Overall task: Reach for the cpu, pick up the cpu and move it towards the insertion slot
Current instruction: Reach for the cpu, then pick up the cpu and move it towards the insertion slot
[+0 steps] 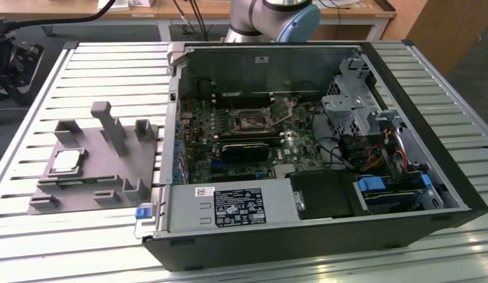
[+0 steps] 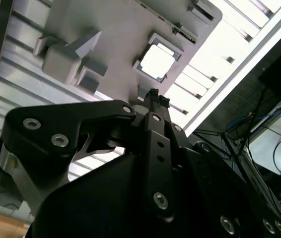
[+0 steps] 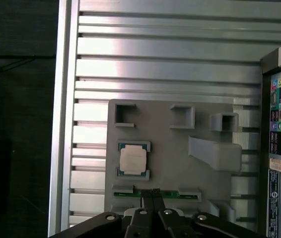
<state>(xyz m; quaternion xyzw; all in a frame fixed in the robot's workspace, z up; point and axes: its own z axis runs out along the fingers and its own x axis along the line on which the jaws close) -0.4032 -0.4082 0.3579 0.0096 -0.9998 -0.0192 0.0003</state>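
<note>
Currently: gripper (image 3: 154, 191) hovers well away from cpu (image 3: 132, 160), holding nothing.
Slatted table (image 1: 110, 65) carries the open computer case (image 1: 307, 236), filling centre to the exterior view's right, w/ grey fixture plate (image 1: 78, 191) at the exterior view's lower left. Insertion slot (image 1: 250, 119) sits on the green board inside the case, upper centre of frame. Cpu lies flat in a plate recess, well apart from the slot. In both wrist views the gripper's fingertips are pressed together, empty, not touching the cpu.
</note>
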